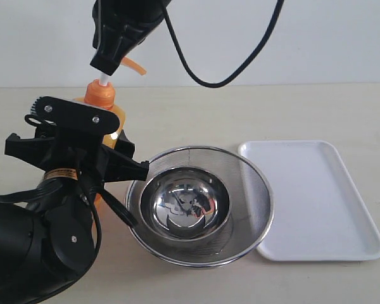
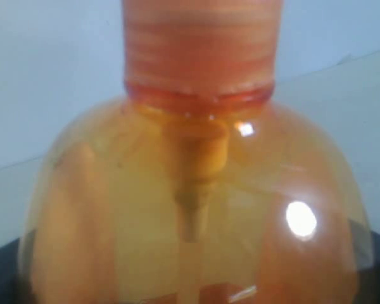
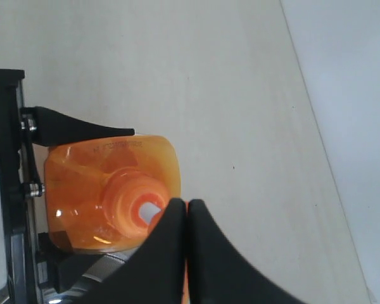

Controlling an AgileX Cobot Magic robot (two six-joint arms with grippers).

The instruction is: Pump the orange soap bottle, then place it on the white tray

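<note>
Reference landmark: the strainer [image 1: 253, 183].

1. Bottle [image 1: 101, 95]. It stands upright just left of the strainer, with its long axis vertical. The base is hidden behind the left arm, so contact with the table cannot be confirmed.

2. Left gripper [image 1: 107, 142]. It is clamped across the bottle's body, one finger on each flat side. The right wrist view shows one finger [image 3: 82, 126] lying flush against the bottle wall. This arm steadies the bottle.

3. Right gripper [image 1: 104, 63]. It hangs directly above the bottle, left of the strainer, with its fingers pressed together and holding nothing. The tips sit at the pump head [image 1: 134, 65], whose spout juts out beside them. The white stem [image 1: 104, 78] shows below, so the pump reads as not depressed. Actual contact cannot be judged.

4. Governing relation. The closed tips lie on the bottle's vertical axis, so the stroke should go straight down that axis. An off-axis push would tilt the bottle in the clamp.

5. Tray [image 1: 316, 202]. It lies just right of the strainer, on the side opposite the bottle. It is nearer the right arm, but the left arm holds the bottle, so the transfer must pass over the strainer.
</note>
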